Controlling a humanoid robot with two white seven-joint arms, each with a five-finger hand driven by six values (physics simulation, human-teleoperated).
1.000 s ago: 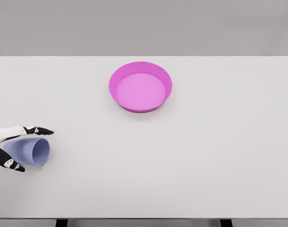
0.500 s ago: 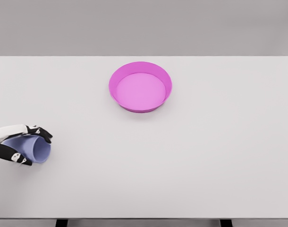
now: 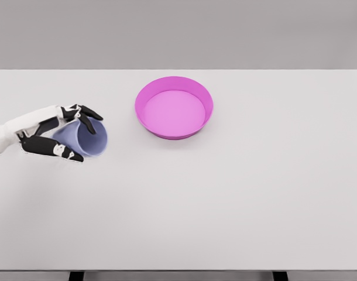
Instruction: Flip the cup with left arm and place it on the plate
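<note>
Table (image 3: 254, 205), white and broad, carries a magenta plate (image 3: 174, 85) near its far middle. Left of the plate and apart from it, the left hand (image 3: 55, 132) grips a lavender cup (image 3: 85, 139) on its side, mouth facing right.

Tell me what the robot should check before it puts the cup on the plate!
1. Cup held: the left hand is wrapped around the cup, fingers above and below it. Ok.
2. Cup upright: its open mouth faces sideways toward the right, so it is not turned up. Not ok.
3. Plate free: the pink plate has nothing in it. Ok.
4. Cup over the plate: the cup is to the left of the plate, apart from it. Not ok.
5. Path clear: only bare table lies between cup and plate. Ok.
6. Grip firm enough for turning: cannot tell.
</note>
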